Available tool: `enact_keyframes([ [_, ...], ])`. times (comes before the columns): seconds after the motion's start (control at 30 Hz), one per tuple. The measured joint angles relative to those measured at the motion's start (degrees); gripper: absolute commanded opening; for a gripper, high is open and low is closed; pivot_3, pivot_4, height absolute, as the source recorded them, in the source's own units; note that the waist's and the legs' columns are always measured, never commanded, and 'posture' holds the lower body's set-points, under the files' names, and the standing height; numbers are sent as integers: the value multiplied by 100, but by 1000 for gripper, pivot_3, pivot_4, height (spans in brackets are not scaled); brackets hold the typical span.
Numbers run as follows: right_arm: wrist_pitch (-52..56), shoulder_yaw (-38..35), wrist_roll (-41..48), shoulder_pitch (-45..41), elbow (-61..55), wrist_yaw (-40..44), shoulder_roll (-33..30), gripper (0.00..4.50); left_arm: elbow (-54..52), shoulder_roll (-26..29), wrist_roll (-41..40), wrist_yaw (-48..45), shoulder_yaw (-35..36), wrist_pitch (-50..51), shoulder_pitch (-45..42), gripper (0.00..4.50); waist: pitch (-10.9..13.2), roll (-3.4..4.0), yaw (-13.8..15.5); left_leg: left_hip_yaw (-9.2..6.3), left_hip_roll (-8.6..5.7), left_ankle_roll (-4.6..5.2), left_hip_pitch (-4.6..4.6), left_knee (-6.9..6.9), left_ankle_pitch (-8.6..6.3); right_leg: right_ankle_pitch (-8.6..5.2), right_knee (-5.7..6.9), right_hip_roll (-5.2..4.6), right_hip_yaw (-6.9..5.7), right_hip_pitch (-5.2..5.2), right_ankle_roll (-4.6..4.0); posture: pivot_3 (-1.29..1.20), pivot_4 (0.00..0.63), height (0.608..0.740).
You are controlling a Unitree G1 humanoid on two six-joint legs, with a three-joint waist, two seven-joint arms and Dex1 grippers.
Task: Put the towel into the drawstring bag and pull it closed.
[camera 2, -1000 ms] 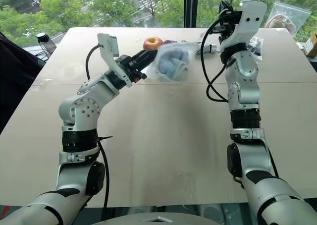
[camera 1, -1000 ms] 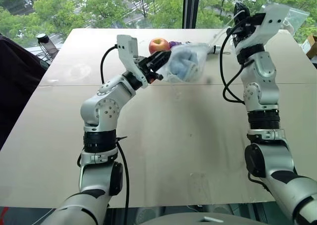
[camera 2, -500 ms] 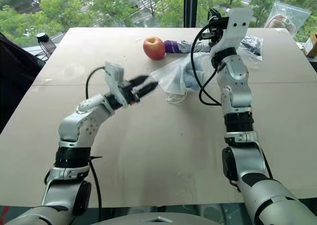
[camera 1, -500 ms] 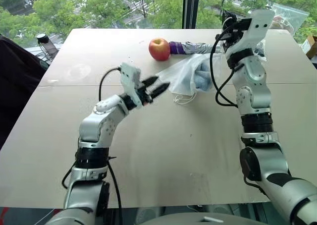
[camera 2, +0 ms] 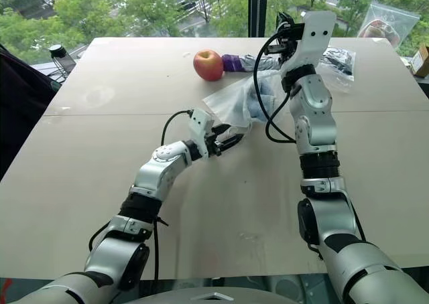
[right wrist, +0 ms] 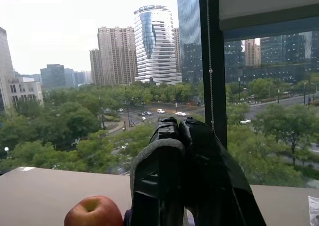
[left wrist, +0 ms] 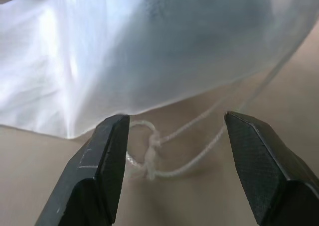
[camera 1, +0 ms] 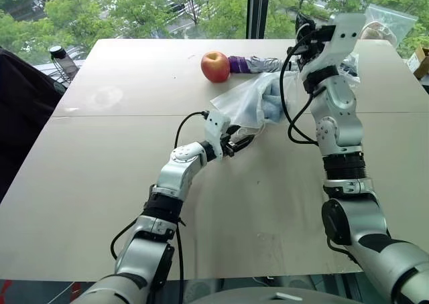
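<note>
The drawstring bag (camera 1: 249, 103) lies on the table (camera 1: 100, 183) in its far half, nearer the far edge than the near edge and a little toward the right side. The towel (camera 1: 271, 106) is inside it, showing as a blue patch through the thin fabric.

The right gripper (right wrist: 187, 131) is raised above the far end of the bag with its fingers pressed together. A cord appears to run up to it, so it probably pinches a cord; the grip itself cannot be confirmed.

The left gripper (camera 2: 228, 143) sits low at the bag's near corner, fingers apart, with a knotted cord loop (left wrist: 149, 156) lying on the table between them. This placement suggests preparation for taking the second cord, so that both cords can be pulled to close the mouth.

The bag's long axis runs diagonally, from the left gripper at the near left up toward the right gripper and the far right corner of the table. An apple (camera 1: 215, 66) stands against the purple end of a silver rolled item, near the far edge.
</note>
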Motion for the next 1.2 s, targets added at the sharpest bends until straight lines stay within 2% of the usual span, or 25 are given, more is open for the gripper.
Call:
enact_keyframes([
  [0.33,0,11,-9,1,0,-34,9,0,1142,-50,1141,-71,-440,-1277,-561,3105,0,0,19,-2,-3,6,0,3,-3,0,4,-1,-3,1,0,0,150,740],
  [0.43,-1,10,-11,3,0,-49,14,0,1280,-68,1285,-78,-461,-1377,-647,2372,0,0,21,-3,-3,7,1,4,-3,0,6,-1,-3,2,1,0,150,740],
  [0.6,-1,11,-19,18,0,-82,50,0,1363,-125,1366,-78,-428,-1170,-753,17,-3,-1,20,-4,-4,8,6,7,-4,2,10,-1,-4,7,3,0,150,740],
  [0.8,-1,17,-33,23,-1,-95,54,0,1277,-156,1363,-72,-323,-891,-750,17,-5,-1,11,-5,-6,8,11,10,-3,3,22,0,-1,7,5,0,150,740],
  [0.97,-2,8,-58,46,-2,-110,43,0,552,-82,1250,107,-78,-989,-134,17,-5,0,-46,0,8,8,10,5,-3,3,21,1,7,1,5,0,150,740],
  [1.2,-55,-177,-364,95,106,-585,-130,0,-1076,69,1207,1341,914,-1304,1181,17,-5,0,-77,1,11,7,0,1,-4,4,13,-32,20,-6,4,0,150,740],
])
